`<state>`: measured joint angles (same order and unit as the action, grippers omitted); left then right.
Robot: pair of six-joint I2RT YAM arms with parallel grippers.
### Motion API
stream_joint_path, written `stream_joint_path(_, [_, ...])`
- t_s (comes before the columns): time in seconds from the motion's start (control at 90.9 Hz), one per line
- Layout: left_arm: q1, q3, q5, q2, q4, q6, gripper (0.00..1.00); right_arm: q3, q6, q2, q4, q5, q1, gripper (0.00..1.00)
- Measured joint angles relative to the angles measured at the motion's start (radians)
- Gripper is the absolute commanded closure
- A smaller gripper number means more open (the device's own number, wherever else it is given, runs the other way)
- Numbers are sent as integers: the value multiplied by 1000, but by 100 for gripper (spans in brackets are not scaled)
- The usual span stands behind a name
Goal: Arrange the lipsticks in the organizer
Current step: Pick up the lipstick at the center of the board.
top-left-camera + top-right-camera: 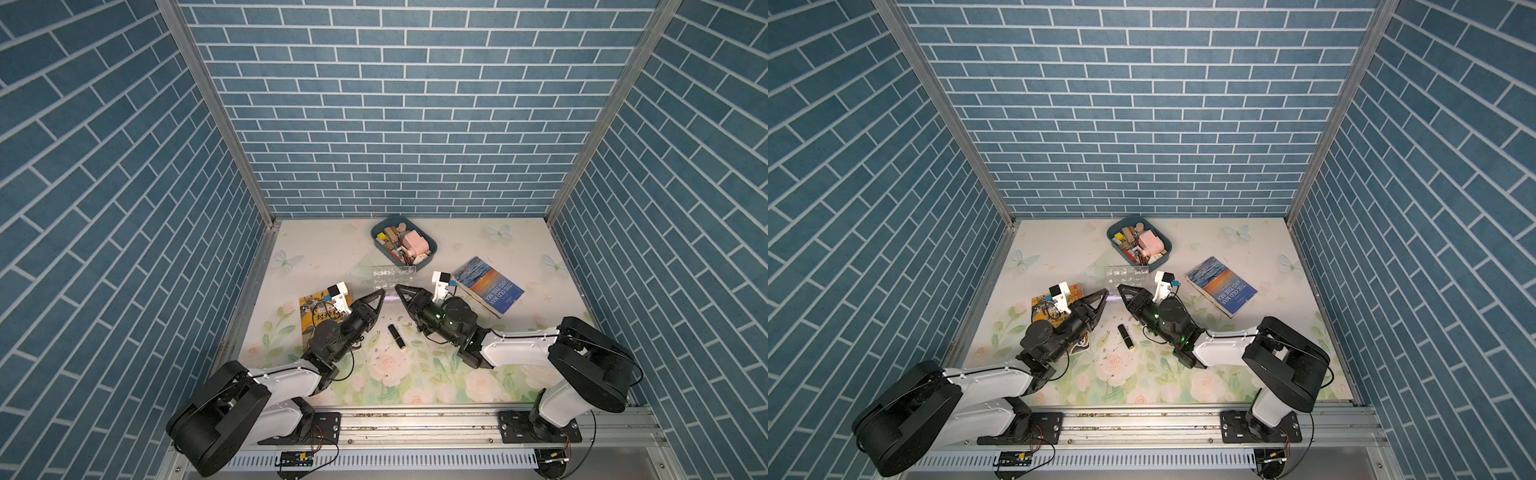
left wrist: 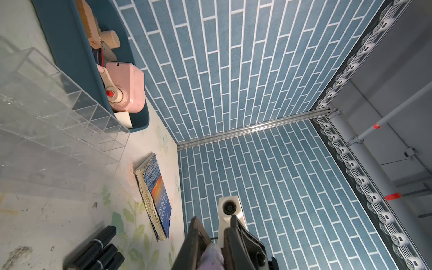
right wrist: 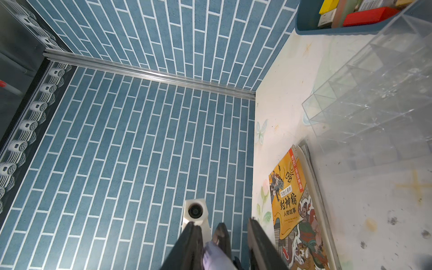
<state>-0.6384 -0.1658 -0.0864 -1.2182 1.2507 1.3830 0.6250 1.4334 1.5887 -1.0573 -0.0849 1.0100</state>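
Left claw [image 1: 384, 294] is clamped on the lilac lipstick [image 1: 390, 297] mid-frame in both top views; grip of the right claw [image 1: 397, 288] cannot be told, and the organizer [image 1: 394, 276] is seen empty. Lower left in the left wrist view, three black lipsticks [image 2: 93, 253] are shown unplaced.

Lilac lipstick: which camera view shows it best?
The left wrist view: the lilac lipstick sits close up between the left fingers. The right wrist view shows the lipstick nearly as well; in both top views the lipstick is a tiny pale blur.
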Motion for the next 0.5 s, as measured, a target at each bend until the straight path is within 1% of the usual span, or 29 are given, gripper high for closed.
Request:
stream_joint_path(0.11, [-2,0,5,-2,10,1,77,11,11,1,19,-13,0,77])
stream_joint_path(0.187, [-3,0,11,-8,10,3,70,23,14,1,40,-23,0,82])
stream_joint_path(0.374, [-1,1,6,-1,0,16,35,68,17,6,114,-31,-6,89])
stream_joint_path(0.385, [2,2,2,5,-9,3,34,70,17,7,119,-31,-9,89])
stream_joint_path(0.407, [10,2,-5,16,-24,16,30,74,16,9,130,-27,-13,90])
stream_joint_path(0.451, [35,3,-16,55,-82,3,26,82,6,13,154,-18,-23,91])
stream_joint_path(0.495, [74,-3,-27,116,-198,-19,24,92,-11,19,185,-2,-42,92])
